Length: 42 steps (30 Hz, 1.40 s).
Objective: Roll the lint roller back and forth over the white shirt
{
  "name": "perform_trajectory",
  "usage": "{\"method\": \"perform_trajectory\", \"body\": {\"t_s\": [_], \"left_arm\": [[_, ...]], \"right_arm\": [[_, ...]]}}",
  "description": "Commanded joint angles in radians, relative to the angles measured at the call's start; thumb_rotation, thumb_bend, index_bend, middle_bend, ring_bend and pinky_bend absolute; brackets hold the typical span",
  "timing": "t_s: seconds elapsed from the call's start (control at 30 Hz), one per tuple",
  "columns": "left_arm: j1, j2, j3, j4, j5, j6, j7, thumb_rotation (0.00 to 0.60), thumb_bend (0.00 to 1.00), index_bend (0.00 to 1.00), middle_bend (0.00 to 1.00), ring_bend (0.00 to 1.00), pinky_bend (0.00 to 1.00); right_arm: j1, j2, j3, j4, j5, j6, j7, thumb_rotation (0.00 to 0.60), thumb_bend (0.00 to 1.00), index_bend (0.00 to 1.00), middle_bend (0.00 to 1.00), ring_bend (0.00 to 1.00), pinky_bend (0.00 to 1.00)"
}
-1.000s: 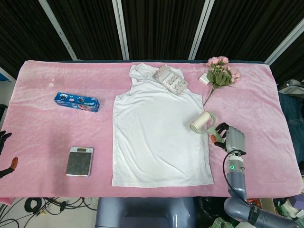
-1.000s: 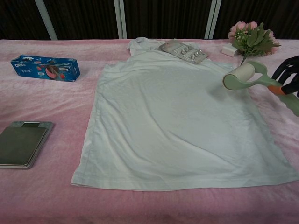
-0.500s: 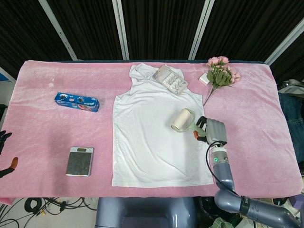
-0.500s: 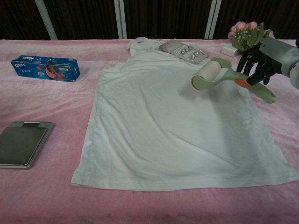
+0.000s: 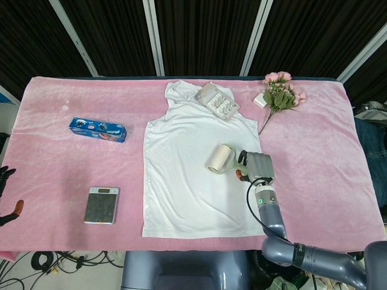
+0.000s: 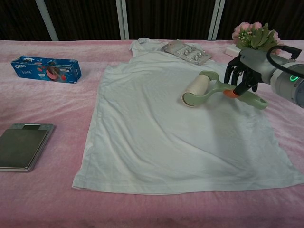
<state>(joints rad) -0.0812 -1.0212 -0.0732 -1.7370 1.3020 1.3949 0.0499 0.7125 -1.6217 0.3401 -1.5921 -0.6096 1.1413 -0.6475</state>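
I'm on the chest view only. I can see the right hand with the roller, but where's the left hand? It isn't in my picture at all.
Observer: The left hand shows only in the head view, at the far left edge of the frame. It is over the left end of the pink table and far from the white shirt.
Operator: Good. How does the right arm lie behind the hand?
Observer: From above, the right hand grips the lint roller at the shirt's right side. The forearm runs back past the shirt's lower right corner to the table's near edge.
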Motion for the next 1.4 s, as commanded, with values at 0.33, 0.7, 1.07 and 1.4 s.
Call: {"method": "perform_trajectory", "body": {"t_s": [0.33, 0.7, 1.07, 1.4], "left_arm": [[0.001, 0.002, -0.001, -0.001, 0.000, 0.001, -0.008, 0.600, 0.39, 0.13, 0.06, 0.04, 0.07], [-0.001, 0.005, -0.001, 0.000, 0.001, -0.002, -0.012, 0.600, 0.39, 0.13, 0.06, 0.04, 0.07], [-0.001, 0.007, 0.000, 0.000, 0.002, -0.003, -0.015, 0.600, 0.39, 0.13, 0.06, 0.04, 0.07], [-0.003, 0.008, -0.001, 0.000, 0.001, -0.007, -0.016, 0.600, 0.39, 0.13, 0.06, 0.04, 0.08]], "right_arm": [[0.052, -0.049, 0.011, 0.043, 0.032, -0.015, 0.001, 0.600, 0.51, 0.68, 0.64, 0.61, 0.59], [0.127, -0.103, 0.040, 0.093, 0.075, -0.021, -0.032, 0.600, 0.51, 0.68, 0.64, 0.61, 0.59], [0.210, -0.172, 0.063, 0.178, 0.129, -0.039, -0.076, 0.600, 0.51, 0.68, 0.64, 0.61, 0.59], [0.284, -0.233, 0.101, 0.247, 0.151, -0.041, -0.099, 0.600, 0.52, 0.68, 0.64, 0.61, 0.60]]}}
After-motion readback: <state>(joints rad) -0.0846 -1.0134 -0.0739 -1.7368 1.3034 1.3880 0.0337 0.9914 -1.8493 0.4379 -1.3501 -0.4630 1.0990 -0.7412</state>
